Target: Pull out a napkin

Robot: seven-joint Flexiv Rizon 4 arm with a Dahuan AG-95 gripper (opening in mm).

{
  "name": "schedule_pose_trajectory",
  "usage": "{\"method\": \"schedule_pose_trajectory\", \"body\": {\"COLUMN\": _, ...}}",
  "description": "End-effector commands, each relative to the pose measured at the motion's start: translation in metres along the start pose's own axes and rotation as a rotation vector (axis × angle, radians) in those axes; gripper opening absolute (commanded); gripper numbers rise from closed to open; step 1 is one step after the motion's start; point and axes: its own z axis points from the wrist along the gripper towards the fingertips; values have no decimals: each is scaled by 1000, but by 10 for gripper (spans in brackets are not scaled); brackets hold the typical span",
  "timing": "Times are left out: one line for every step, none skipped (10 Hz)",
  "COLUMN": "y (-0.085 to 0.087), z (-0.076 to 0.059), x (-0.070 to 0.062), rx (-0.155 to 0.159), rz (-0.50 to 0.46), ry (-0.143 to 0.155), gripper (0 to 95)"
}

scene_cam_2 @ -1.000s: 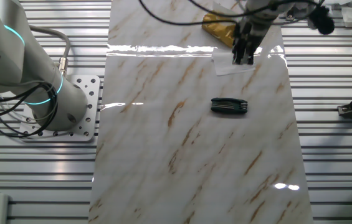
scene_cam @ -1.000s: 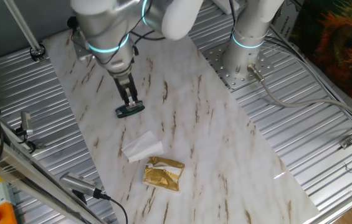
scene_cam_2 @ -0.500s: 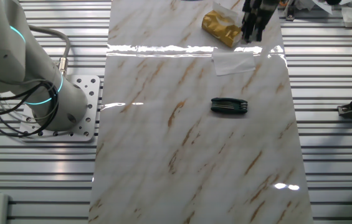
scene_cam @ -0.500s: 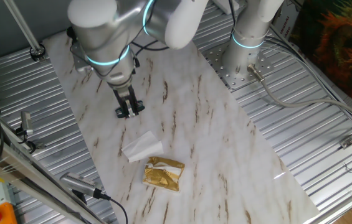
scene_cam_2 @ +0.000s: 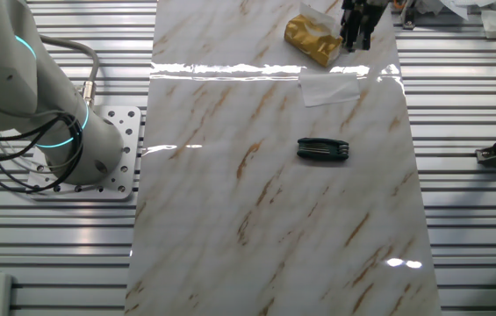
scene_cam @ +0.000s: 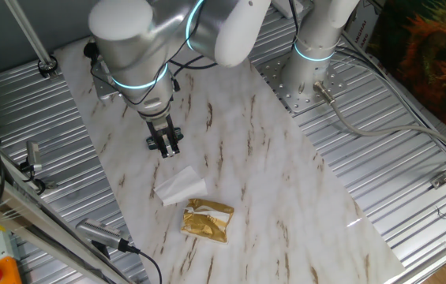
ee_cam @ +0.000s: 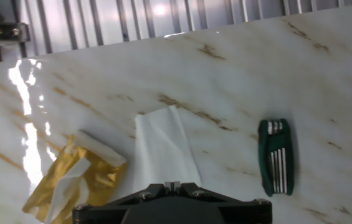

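Note:
The napkin (ee_cam: 163,149) is a thin, creased white tissue lying flat on the marble sheet, right beside the gold foil packet (ee_cam: 79,183). It also shows in one fixed view (scene_cam: 179,185) and in the other fixed view (scene_cam_2: 329,86). The packet (scene_cam: 207,219) (scene_cam_2: 312,39) has white paper showing at its open end. My gripper (ee_cam: 172,185) hangs above the table with the napkin just ahead of its fingertips. Its jaws are together and hold nothing. It shows as dark fingers in one fixed view (scene_cam: 165,148) and in the other fixed view (scene_cam_2: 357,35).
A dark green folding hex-key tool (ee_cam: 275,163) (scene_cam_2: 322,149) lies on the marble sheet (scene_cam_2: 256,219) beside the napkin. In one fixed view my fingers hide only its middle. Ribbed metal panels flank the sheet. A second arm's base (scene_cam: 309,71) stands at the far side.
In the other fixed view my gripper has moved from right over the napkin up towards the sheet's far end, beside the packet. The napkin, packet and tool have stayed put.

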Motion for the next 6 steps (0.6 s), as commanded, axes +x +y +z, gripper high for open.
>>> {"method": "schedule_pose_trajectory", "body": {"y": 2, "z": 1, "x": -2, "rx": 19, "rz": 4, "ry": -7, "gripper": 0}}
{"method": "schedule_pose_trajectory", "body": {"y": 3, "z": -2, "x": -3, "rx": -2, "rz": 0, "ry": -3, "gripper": 0}}
{"method": "schedule_pose_trajectory", "body": {"y": 6, "z": -3, "x": -5, "rx": -12, "rz": -8, "ry": 1, "gripper": 0}}
{"method": "schedule_pose_trajectory", "body": {"y": 10, "z": -5, "x": -8, "rx": -33, "rz": 4, "ry": 3, "gripper": 0}}
{"method": "schedule_pose_trajectory", "body": {"y": 16, "z": -8, "x": -10, "rx": -32, "rz": 18, "ry": 4, "gripper": 0}}
{"method": "schedule_pose_trajectory", "body": {"y": 18, "z": -10, "x": -12, "rx": -35, "rz": 25, "ry": 6, "gripper": 0}}
